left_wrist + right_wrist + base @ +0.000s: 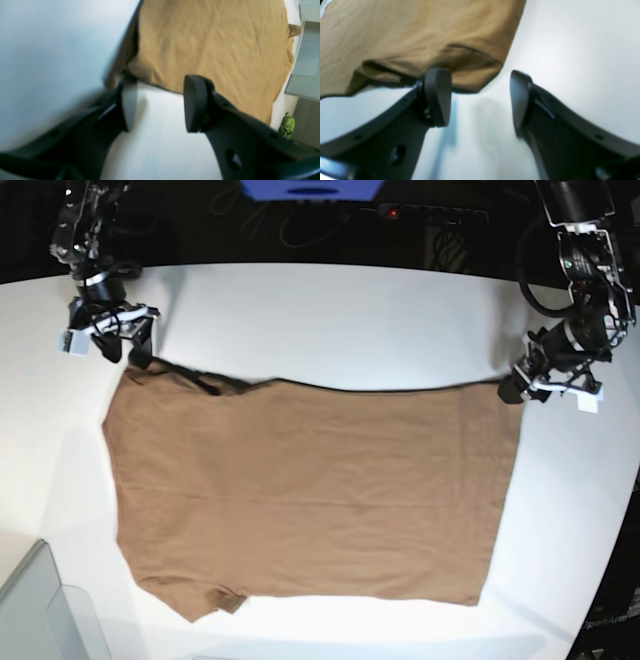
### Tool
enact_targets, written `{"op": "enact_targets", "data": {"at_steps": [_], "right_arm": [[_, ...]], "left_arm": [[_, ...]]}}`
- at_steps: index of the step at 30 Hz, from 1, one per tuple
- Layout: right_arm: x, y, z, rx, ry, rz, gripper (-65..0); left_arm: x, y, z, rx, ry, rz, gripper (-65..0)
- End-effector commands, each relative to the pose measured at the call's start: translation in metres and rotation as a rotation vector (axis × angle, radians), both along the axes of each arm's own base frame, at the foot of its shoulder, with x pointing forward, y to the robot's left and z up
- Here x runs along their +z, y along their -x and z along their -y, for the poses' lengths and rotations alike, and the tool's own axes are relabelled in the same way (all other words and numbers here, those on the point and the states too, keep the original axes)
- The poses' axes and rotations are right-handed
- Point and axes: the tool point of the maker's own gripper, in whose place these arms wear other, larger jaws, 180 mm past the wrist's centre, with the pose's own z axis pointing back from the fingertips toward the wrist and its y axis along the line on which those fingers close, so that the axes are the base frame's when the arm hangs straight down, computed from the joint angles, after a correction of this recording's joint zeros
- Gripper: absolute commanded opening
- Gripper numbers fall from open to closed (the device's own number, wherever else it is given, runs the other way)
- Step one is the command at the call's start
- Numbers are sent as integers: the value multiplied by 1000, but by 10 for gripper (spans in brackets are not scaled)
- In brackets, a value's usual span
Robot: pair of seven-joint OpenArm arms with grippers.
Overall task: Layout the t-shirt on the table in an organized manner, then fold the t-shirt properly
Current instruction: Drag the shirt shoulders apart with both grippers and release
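One t-shirt [310,500], brown and lightly creased, lies spread flat at the centre of one white table [330,320]. My right fingers [445,97] stand wide apart and empty at the cloth's 10 o'clock corner. My left fingers [195,105] are parted and hold nothing at its 2 o'clock corner.

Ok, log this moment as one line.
plain brown cloth t-shirt: flat on white table | left gripper: open, empty | right gripper: open, empty
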Motion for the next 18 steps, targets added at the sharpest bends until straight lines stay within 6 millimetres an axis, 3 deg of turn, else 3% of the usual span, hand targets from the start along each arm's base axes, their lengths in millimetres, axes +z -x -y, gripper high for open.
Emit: {"op": "enact_targets", "data": {"at_steps": [1,4,10,13,15,18], "right_arm": [[-1,-1,2,10,13,-16,-275],[-3,-5,-4,23,4,-15,-274],[-9,-11,-43,128,-28,-24,-277],[-8,-13,-48,141,-33,-19,-285],[-4,-18,-49,146,-31,-5,-334],[-2,-20,-47,143,-26,0,-525]], "left_arm": [[11,-7,-4,7,10,32,-357],[11,-7,-4,7,11,31,-357],[11,-8,-4,7,11,32,-356],[11,-8,-4,7,11,32,-356],[11,-8,-4,7,11,32,-357],[11,-8,-4,7,11,32,-358]]}}
